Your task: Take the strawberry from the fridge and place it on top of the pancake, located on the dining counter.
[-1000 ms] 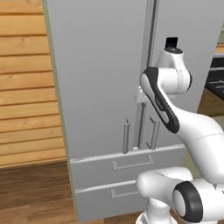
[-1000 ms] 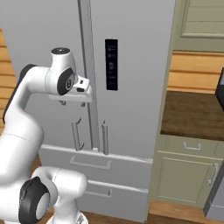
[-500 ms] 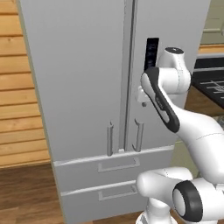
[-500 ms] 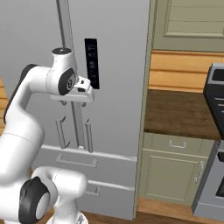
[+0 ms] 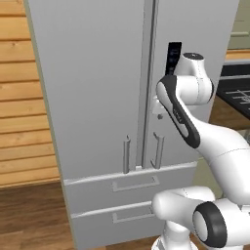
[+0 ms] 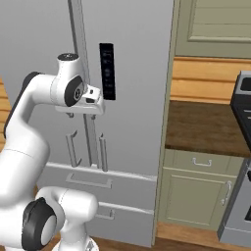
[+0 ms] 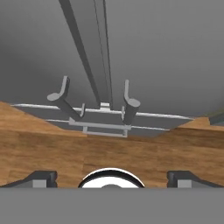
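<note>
I am at the very start of the job: the tall grey French-door fridge (image 5: 97, 97) stands with both doors closed, so the strawberry, which I judge to be behind them, is hidden from me. The step in hand is lining the arm up with the doors.

My white two-finger gripper (image 7: 111, 177) hangs in front of the fridge at mid-height, close to the centre seam, looking down the doors. Its two dark finger tips (image 7: 40, 178) sit far apart at the edges of the hand view with nothing between them, so the tool is spread wide and carries nothing.

The fridge is plain matt grey with a dark control panel (image 6: 107, 71) on the right-hand door. Two short vertical bar handles (image 5: 127, 155) flank the seam low on the doors, just above the upper of two drawers (image 5: 132, 184), each with a flat horizontal pull. In the hand view the handles stand proud of the doors on small posts, with a gap behind the bars.

The next move, as I see it, calls for dropping the hand toward one handle, getting the fingers either side of the bar, closing, then pulling in an arc around the door's outer hinge.
</note>
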